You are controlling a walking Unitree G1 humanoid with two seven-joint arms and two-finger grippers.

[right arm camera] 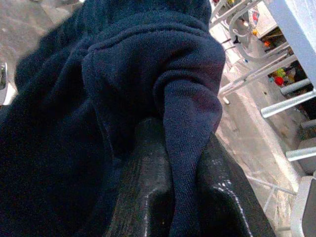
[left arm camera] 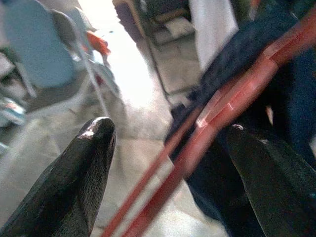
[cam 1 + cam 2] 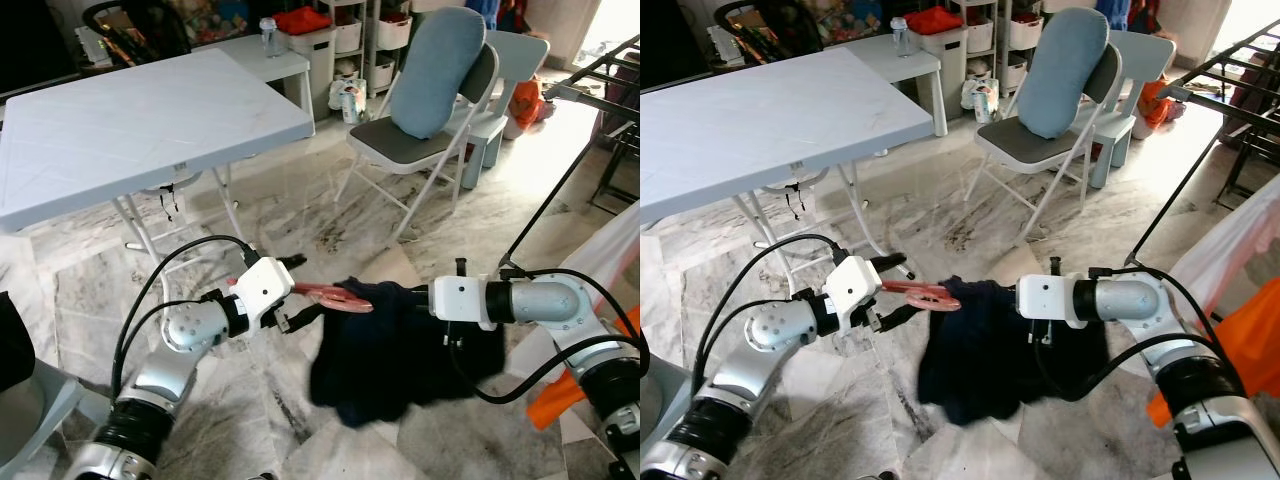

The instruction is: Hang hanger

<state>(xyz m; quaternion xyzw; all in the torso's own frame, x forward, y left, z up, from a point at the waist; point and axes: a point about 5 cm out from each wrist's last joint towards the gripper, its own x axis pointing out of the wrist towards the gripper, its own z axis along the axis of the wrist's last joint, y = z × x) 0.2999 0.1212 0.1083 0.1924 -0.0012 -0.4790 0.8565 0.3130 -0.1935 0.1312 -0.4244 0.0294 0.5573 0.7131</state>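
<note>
— Navy cloth, is that what the right gripper is pinching?

— Yes, its fingers are clamping a fold of the dark garment, which is hanging above the marble floor, in front of the folding chair.

— And the red hanger?

— It is lying between the left gripper fingers, which are standing apart around its bars; whether they are touching it I cannot tell. Its far end is in front of the garment.

— Beyond?

— To the chair's left, a white folding table is standing.
</note>
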